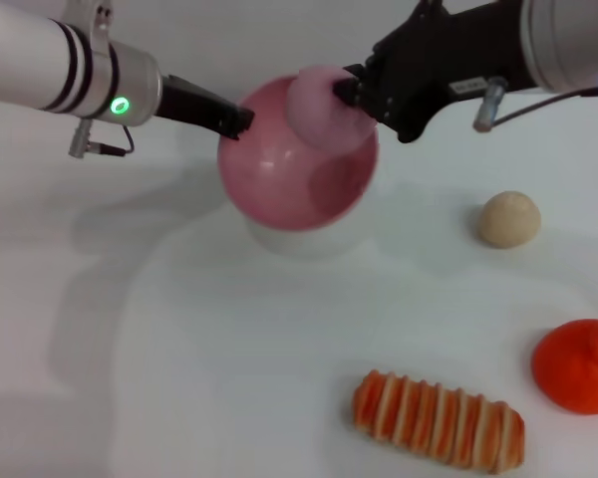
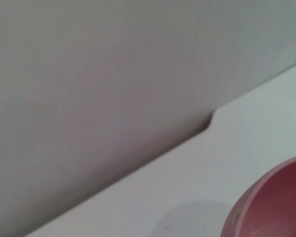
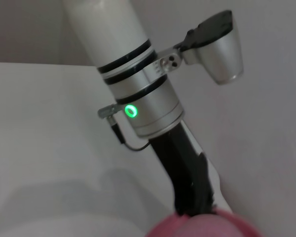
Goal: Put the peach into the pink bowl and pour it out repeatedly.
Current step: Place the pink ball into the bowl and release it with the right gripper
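Peach held at bowl rim, both arms engaged.

The small pale pink matte toy peach (image 1: 320, 98) sits clenched in the right gripper (image 1: 351, 92), poised over the far rim of the deep, smooth dusty-pink plastic bowl (image 1: 294, 164), at about 12 to 1 o'clock on the bowl's mouth. The bowl looks lifted off the white table (image 1: 179, 349) and tipped toward the camera, a pale shadow under it. The left gripper (image 1: 241, 119) pinches the bowl's rim at about 10 o'clock. The peach lies just left of the right gripper's black fingers, the open bowl directly beneath, so release should drop it inside. Well apart at 4 o'clock: a beige matte ball (image 1: 509, 218), a bright orange-red dimpled fruit (image 1: 579, 364), a striped orange-and-cream bread roll (image 1: 439, 419).
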`<state>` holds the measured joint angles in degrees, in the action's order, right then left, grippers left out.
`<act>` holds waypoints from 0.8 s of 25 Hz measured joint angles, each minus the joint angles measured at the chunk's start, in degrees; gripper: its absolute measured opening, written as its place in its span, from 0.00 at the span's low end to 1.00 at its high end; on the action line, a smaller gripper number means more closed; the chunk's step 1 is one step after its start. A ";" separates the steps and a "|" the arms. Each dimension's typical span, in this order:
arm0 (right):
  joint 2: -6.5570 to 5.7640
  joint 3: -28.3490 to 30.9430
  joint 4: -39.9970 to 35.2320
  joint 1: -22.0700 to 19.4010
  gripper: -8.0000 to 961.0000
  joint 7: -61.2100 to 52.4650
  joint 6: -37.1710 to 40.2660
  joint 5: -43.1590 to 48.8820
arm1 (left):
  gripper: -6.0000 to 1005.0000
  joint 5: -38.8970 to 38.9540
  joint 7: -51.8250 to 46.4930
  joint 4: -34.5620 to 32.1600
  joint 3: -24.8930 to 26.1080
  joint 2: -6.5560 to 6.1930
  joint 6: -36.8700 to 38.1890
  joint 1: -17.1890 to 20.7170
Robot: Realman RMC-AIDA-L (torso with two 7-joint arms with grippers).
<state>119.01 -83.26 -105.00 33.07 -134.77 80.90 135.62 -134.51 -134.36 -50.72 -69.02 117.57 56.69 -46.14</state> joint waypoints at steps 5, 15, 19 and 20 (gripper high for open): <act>-0.08 -1.07 6.98 0.17 0.03 2.96 -5.04 -0.11 | 0.05 0.16 -0.34 -0.14 -1.06 0.24 1.38 -0.31; -0.14 -1.84 12.70 0.44 0.03 4.04 -10.18 -0.13 | 0.05 0.38 -1.12 -0.39 -2.33 0.37 1.85 -0.94; -0.12 -1.75 12.70 0.27 0.27 4.22 -10.24 -0.12 | 0.05 0.37 -1.69 -0.39 -3.39 0.38 1.70 -1.04; -0.11 -1.66 12.69 0.23 0.31 4.27 -10.26 -0.13 | 0.05 0.39 -1.78 -0.40 -3.51 0.39 1.56 -1.06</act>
<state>118.89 -84.92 -92.31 33.30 -130.50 70.63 135.49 -134.11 -136.14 -51.12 -72.53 117.95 58.25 -47.20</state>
